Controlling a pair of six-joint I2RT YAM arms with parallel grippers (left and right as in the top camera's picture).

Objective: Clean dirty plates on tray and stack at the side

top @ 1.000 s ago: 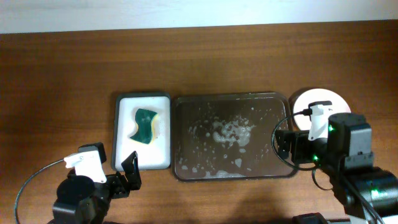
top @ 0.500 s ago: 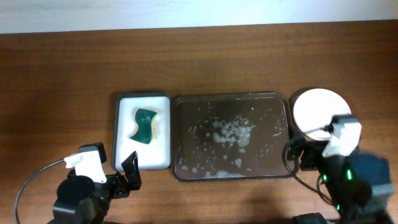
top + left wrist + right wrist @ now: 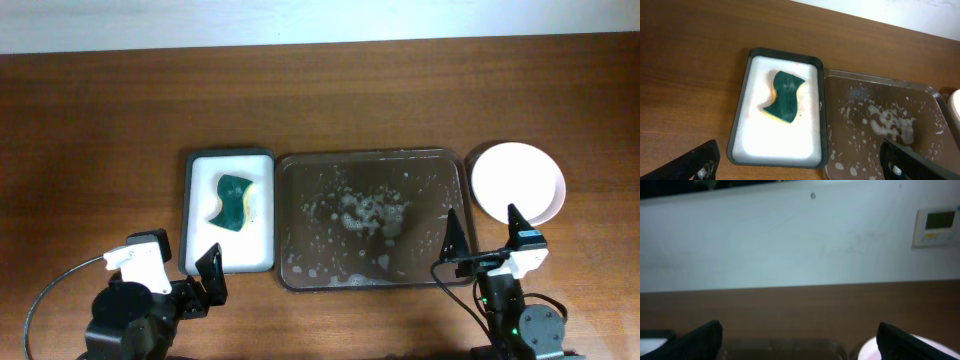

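Observation:
The dark brown tray (image 3: 300, 200) lies mid-table, wet with white suds, with no plate on it. It also shows in the left wrist view (image 3: 875, 78) and dimly in the right wrist view (image 3: 785, 347). A round plate (image 3: 518, 183), white with a pale pink rim, rests on the table just right of the tray; whether others lie under it cannot be told. Its edge shows in the right wrist view (image 3: 867, 352). My right gripper (image 3: 487, 235) is open and empty, near the tray's front right corner and in front of the plate. My left gripper (image 3: 180, 278) is open and empty at the front left.
A smaller dark-rimmed, white-lined tray (image 3: 200, 245) holding a green and yellow sponge (image 3: 232, 200) sits just left of the brown tray. It shows in the left wrist view (image 3: 790, 145) with the sponge (image 3: 784, 96). A pale wall lies behind the table.
My right arm has pulled back from beside the plate toward the table's front edge, leaving the plate mostly uncovered. The left arm has not moved.

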